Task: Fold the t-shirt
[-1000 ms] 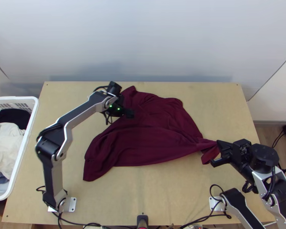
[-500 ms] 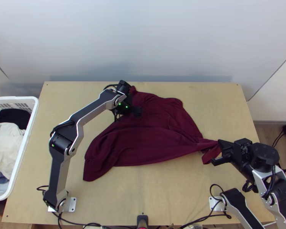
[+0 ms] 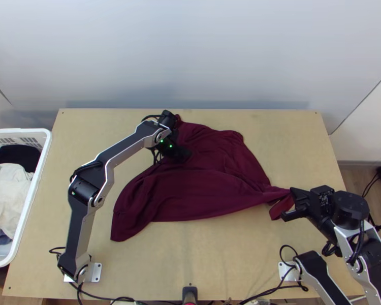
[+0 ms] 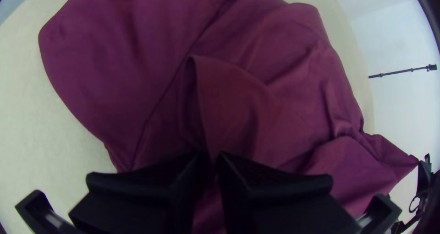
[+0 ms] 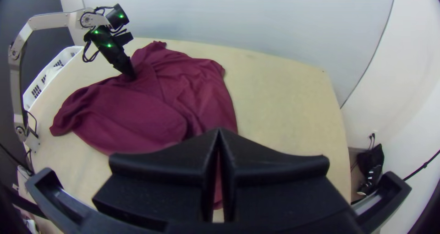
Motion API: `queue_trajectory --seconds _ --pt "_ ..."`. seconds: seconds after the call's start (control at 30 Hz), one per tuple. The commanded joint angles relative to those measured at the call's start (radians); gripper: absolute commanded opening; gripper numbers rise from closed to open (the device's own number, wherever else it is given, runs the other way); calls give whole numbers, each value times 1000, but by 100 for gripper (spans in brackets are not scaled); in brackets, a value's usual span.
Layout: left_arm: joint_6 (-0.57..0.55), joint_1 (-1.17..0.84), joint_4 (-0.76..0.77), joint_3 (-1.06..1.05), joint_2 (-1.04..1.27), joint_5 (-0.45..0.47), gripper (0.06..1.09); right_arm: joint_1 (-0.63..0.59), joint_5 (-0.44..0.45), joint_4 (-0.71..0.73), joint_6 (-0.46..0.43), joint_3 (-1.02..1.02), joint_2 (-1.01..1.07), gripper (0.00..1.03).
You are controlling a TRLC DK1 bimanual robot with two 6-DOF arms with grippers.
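In the top view, the shirt (image 3: 205,198) lies loosely spread and wrinkled over the middle of the counter (image 3: 226,254). One corner points to 8 o'clock, and another stretches out between 3 and 4 o'clock to the right pincer (image 3: 292,190). A short flap of cloth dangles beside that pincer. The left pincer (image 3: 187,154) is down on the shirt, a little toward 11 o'clock from the shirt's middle, its arm coming up from the 7 o'clock side. At 9 o'clock, along the counter's edge, the basket (image 3: 37,173) holds dark and pale clothes.

In the left wrist view, the left pincer (image 4: 210,157) is closed on a bit of the shirt: a raised ridge of cloth runs in between its fingers, with creases on either side.

In the right wrist view, the right pincer (image 5: 219,132) is closed on the shirt's outstretched corner, and cloth shows in the narrow slit between its fingers. Farther off, the left pincer points down into the shirt, touching it, with the basket beyond its arm
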Motion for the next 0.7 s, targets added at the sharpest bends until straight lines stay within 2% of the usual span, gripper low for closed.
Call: queue_trajectory --seconds 0.0,0.13,0.47,0.67 --pt "12 22 -22 -16 -30 7 28 -4 0 11 0 -13 -7 3" --pt "13 63 -53 9 -85 2 28 -4 0 16 0 -13 -7 3" --pt "13 117 -381 363 -268 2 28 -16 10 54 -2 3 -6 3" --pt "-2 189 -340 437 -437 -3 28 -132 16 160 0 273 154 3"
